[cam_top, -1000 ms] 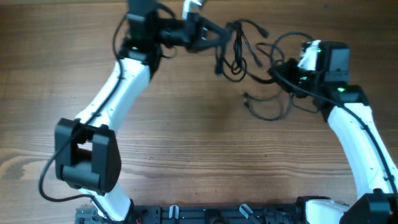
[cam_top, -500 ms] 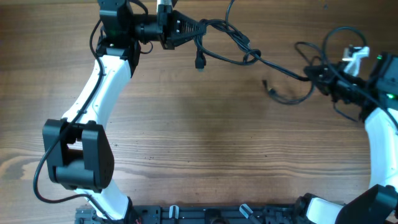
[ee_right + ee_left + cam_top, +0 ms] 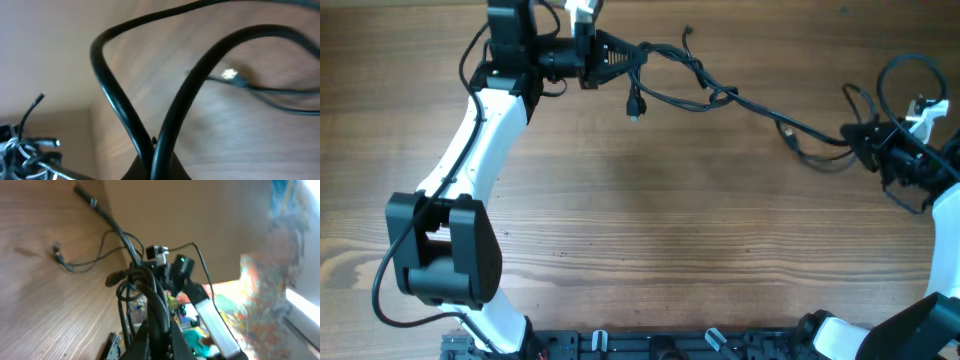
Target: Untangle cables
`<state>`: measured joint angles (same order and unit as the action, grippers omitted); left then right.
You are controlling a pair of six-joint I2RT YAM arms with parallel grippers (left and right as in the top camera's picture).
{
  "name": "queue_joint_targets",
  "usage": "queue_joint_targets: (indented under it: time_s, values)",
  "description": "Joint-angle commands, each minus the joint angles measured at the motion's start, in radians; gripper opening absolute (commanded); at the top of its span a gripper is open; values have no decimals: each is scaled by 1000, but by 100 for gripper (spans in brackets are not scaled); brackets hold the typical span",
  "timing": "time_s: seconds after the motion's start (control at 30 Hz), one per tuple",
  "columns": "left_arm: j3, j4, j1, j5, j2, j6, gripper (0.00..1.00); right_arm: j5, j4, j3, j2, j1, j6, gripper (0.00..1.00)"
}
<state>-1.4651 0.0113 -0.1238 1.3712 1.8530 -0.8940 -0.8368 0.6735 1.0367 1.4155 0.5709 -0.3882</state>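
Both sets of jaws were pinched shut on cable when I looked. The left gripper (image 3: 620, 57), at the top middle of the overhead frame, held a thick handful of the cables (image 3: 750, 104). The right gripper (image 3: 868, 137), close to the right edge, held the other end of the same run. On the left wrist camera several black strands rose straight out of the closed fingers. On the right wrist camera two strands crossed right at the grip.

A second earlier the two grippers had sat near each other at the top middle, with the cables heaped in loose loops between them. Since then the right gripper had travelled out to the right edge and the left one had shifted left. That drew the heap into one long line slanting from the top middle down to the right across the wooden table (image 3: 640, 230). Even half a second before, the right gripper had not been as far out.

A small knot (image 3: 718, 95) remained partway along the line, nearer the left gripper. A short lead with a plug end (image 3: 634, 108) dangled just below the left gripper. A silver-tipped plug (image 3: 787, 130) showed just under the line toward the right. One loose loop (image 3: 900, 72) stood above the right gripper in the upper right corner.
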Motion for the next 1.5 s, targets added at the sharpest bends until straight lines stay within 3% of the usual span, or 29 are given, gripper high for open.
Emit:
queue_joint_targets:
  time_s: [0.0,0.1,0.2,0.3,0.37,0.5,0.57,0.83,1.0,1.13,1.3,1.47]
  values:
    - [-21,183,98,-359,-40,245,4,305,-3,11,0,114,1,4]
    - [-21,396,77,-621,-40,375,4,221,1,11,0,115,45,4]
    - [-21,457,27,-635,-40,454,4,109,1,11,0,76,109,4]
    - [-21,439,-43,-534,-40,472,4,68,14,11,0,-17,169,5]
    - [-21,406,-84,-455,-40,470,4,69,31,11,0,-77,216,11]
    - [-21,349,-170,-395,-40,410,4,68,26,11,0,-171,258,46]
    - [-21,328,-198,-392,-40,374,4,51,10,11,0,-188,258,53]
    - [-21,253,-301,-392,-40,283,4,-266,-71,11,0,-207,289,59]
    - [-21,163,-318,-392,-40,123,4,-264,-110,11,0,-307,187,59]
    - [-21,114,-318,-391,-40,14,4,-246,-270,11,1,-407,-57,59]
    - [-21,98,-318,-333,-40,14,4,-147,-424,11,1,-512,-272,56]
    - [-21,36,-318,-254,-40,-6,4,-44,-446,11,1,-554,-357,50]
